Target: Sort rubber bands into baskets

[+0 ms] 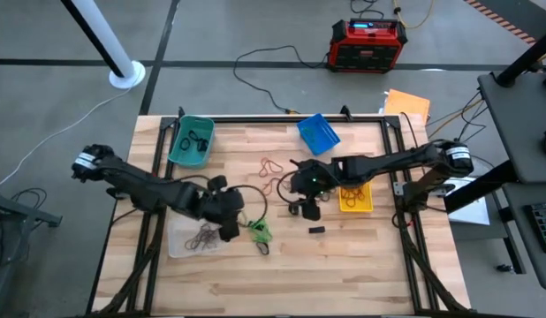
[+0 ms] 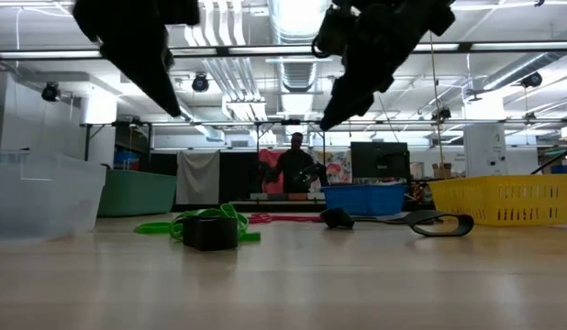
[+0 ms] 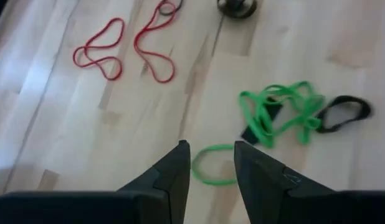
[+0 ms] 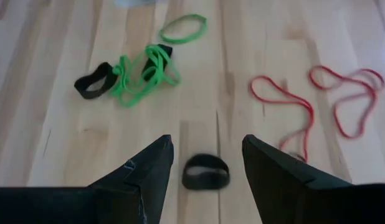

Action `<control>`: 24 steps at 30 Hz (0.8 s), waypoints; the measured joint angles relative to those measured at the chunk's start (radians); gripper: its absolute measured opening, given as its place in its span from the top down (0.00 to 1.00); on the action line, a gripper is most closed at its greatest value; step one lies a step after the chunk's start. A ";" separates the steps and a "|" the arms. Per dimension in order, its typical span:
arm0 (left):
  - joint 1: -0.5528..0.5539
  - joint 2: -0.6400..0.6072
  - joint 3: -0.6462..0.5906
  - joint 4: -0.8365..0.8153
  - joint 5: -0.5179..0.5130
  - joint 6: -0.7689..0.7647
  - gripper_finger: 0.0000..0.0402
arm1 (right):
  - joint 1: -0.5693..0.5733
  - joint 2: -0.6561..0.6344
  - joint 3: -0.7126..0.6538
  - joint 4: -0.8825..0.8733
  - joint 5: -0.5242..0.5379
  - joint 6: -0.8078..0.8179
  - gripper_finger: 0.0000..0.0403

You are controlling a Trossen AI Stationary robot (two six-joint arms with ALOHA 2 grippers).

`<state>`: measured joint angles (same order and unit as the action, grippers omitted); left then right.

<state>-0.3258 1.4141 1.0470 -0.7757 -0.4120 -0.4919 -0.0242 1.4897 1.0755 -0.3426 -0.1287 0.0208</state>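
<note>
1. Left gripper (image 3: 208,171) hangs above the wooden table (image 1: 361,265), reaching in from the left, jaws apart and empty, over a single green rubber loop (image 3: 211,165).
2. Right gripper (image 4: 208,168) reaches in from the right, jaws wide apart, straddling a black rubber band (image 4: 205,172) lying on the wood.
3. Tangled green rubber bands (image 1: 261,231) lie mid-table, thin red rubber bands (image 1: 271,166) beyond them.
4. Teal plastic basket (image 1: 192,141), blue basket (image 1: 318,132), yellow basket (image 1: 355,198) and clear basket (image 1: 195,237) sit around them.

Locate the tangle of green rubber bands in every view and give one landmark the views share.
High view: green tangle, lower centre of table.
Low view: left of centre, behind a black block.
Left wrist view: right of centre.
Right wrist view: upper left.
Shared landmark: red rubber bands.
</note>
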 joint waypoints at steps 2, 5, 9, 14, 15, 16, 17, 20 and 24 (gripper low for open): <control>0.035 0.027 -0.007 0.009 0.024 0.040 0.73 | -0.003 -0.027 -0.007 -0.022 0.003 0.003 0.54; 0.074 0.066 -0.030 0.041 0.069 0.112 0.73 | -0.004 -0.080 -0.041 -0.034 0.029 0.014 0.54; 0.119 0.084 -0.100 0.129 0.116 0.172 0.73 | -0.004 -0.161 -0.114 -0.018 0.096 0.073 0.54; 0.172 0.082 -0.195 0.249 0.210 0.196 0.73 | -0.004 -0.235 -0.220 0.131 0.114 0.100 0.54; 0.181 0.085 -0.212 0.266 0.221 0.197 0.73 | -0.004 -0.243 -0.239 0.171 0.114 0.098 0.54; 0.188 0.088 -0.230 0.277 0.221 0.196 0.73 | -0.004 -0.249 -0.255 0.204 0.113 0.094 0.54; 0.193 0.089 -0.248 0.282 0.221 0.196 0.73 | -0.005 -0.254 -0.266 0.233 0.113 0.090 0.54; 0.200 0.089 -0.299 0.346 0.221 0.194 0.73 | -0.008 -0.258 -0.277 0.261 0.114 0.084 0.54; 0.200 0.099 -0.320 0.377 0.222 0.184 0.73 | -0.009 -0.253 -0.270 0.266 0.114 0.079 0.54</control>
<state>-0.1261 1.5133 0.7266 -0.3984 -0.1898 -0.3076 -0.0334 1.2363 0.8059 -0.0763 -0.0145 0.0998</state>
